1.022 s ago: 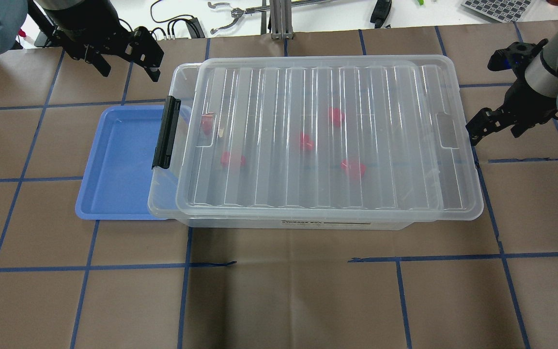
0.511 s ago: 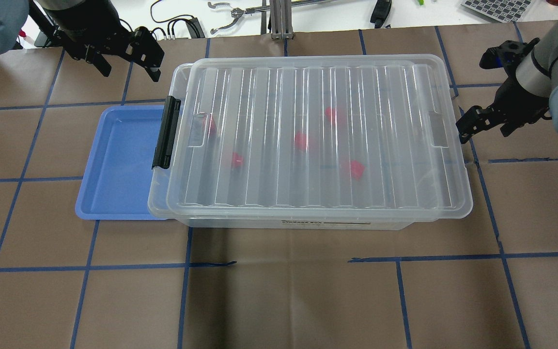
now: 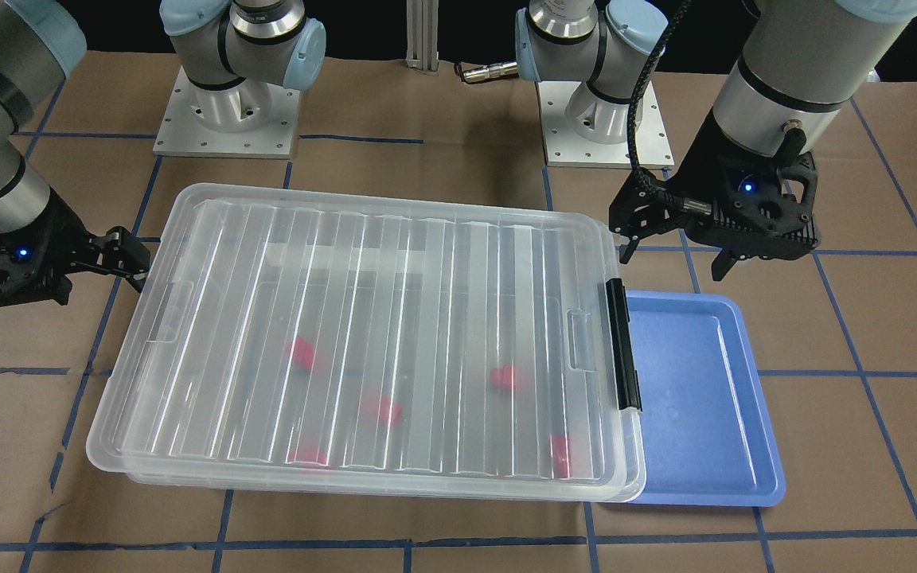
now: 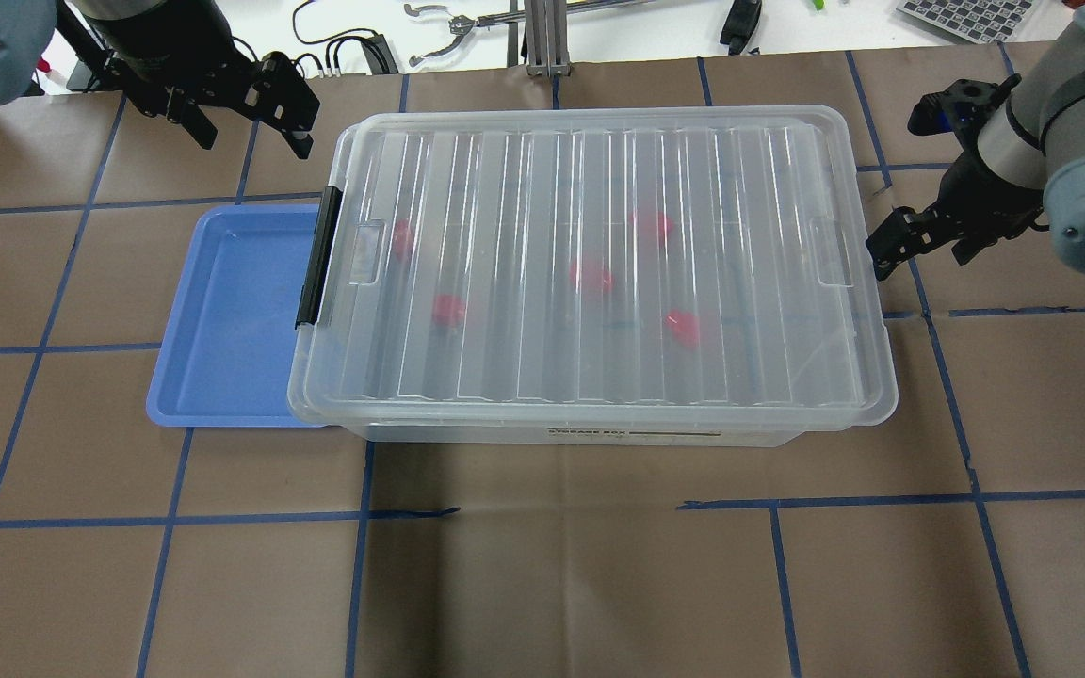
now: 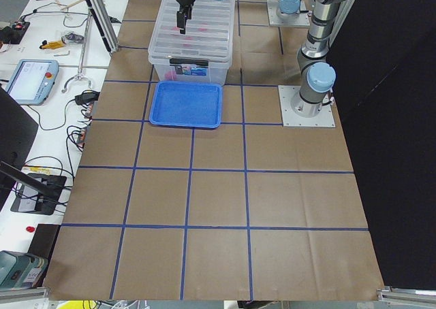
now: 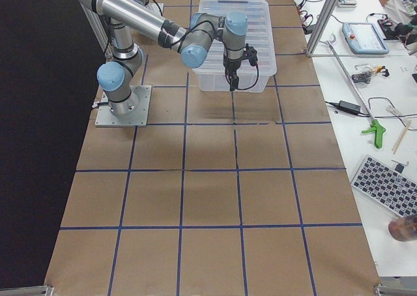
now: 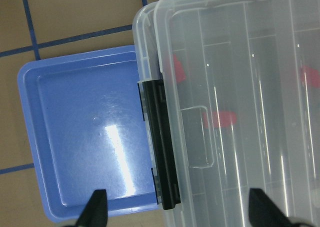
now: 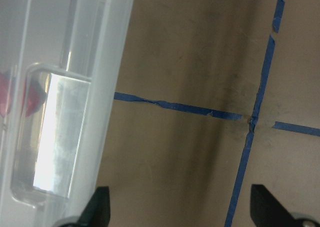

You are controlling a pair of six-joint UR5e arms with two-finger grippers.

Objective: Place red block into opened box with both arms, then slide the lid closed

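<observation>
The clear box (image 4: 552,435) stands mid-table with its black bar (image 4: 321,254) on the left short side. The ribbed lid (image 4: 599,188) covers nearly all of it; its left edge lies just inside the box's left rim (image 7: 142,47). Several red blocks, such as one red block (image 4: 590,276) (image 3: 383,408), show blurred through the lid. My right gripper (image 4: 919,252) (image 3: 108,269) is open, with one finger against the lid's right short edge. My left gripper (image 4: 251,137) (image 3: 673,263) hangs open and holds nothing, above the table by the box's far left corner.
A blue tray (image 4: 232,320) lies at the box's left end, partly under it. Beyond the table's far edge a white bench (image 4: 618,28) holds cables and tools. The arm bases (image 3: 228,119) stand on the robot's side. Brown paper with blue tape lines covers the table.
The lid has slid left over the box, and my right gripper has moved left along with its right edge. The left arm has not moved.
</observation>
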